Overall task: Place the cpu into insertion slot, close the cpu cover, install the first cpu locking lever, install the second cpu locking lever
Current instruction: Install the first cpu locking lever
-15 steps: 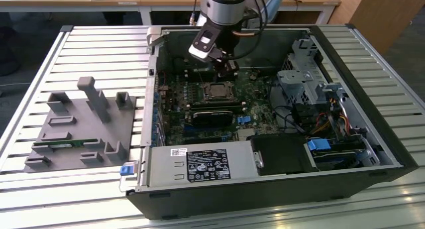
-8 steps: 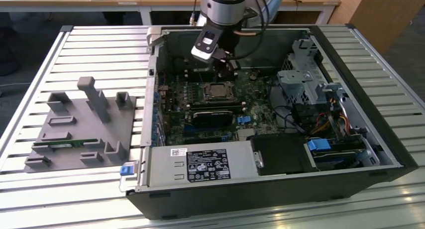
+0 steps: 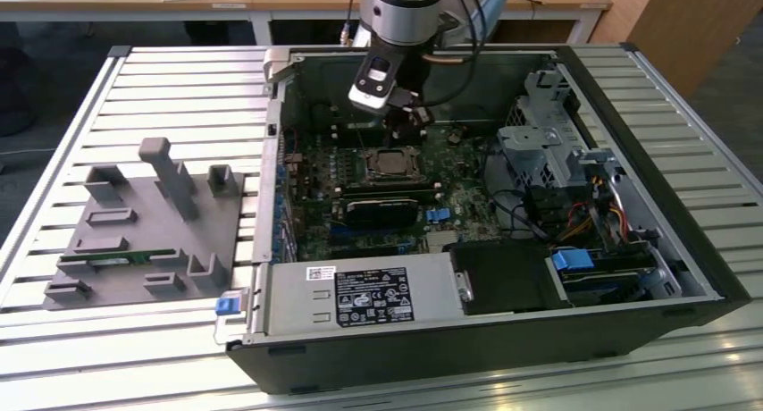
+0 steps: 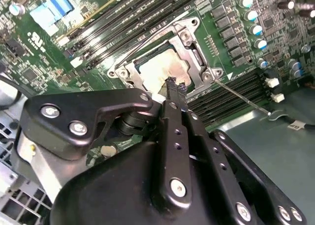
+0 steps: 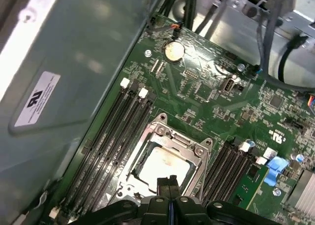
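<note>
The cpu (image 5: 160,165) lies in the insertion slot (image 3: 391,163) on the green board, its silver-grey top showing through the window of the cpu cover (image 5: 193,148). The cover lies flat over it. In the second wrist view the cpu (image 4: 160,70) sits inside the cover frame (image 4: 189,43), and one thin metal locking lever (image 4: 243,98) sticks out sideways from the socket corner, over the memory slots. My gripper (image 5: 167,179) hangs just above the socket's edge, fingers pressed together with nothing between them. The gripper (image 4: 172,83) tips point at the cpu's edge.
Long black memory slots (image 5: 115,131) run on both sides of the socket. The open computer case (image 3: 667,250) walls it in, with a labelled power supply box (image 3: 357,297), cables (image 3: 537,214) and a drive cage (image 3: 542,143). A grey fixture block (image 3: 143,223) stands on the slatted table at the exterior view's left.
</note>
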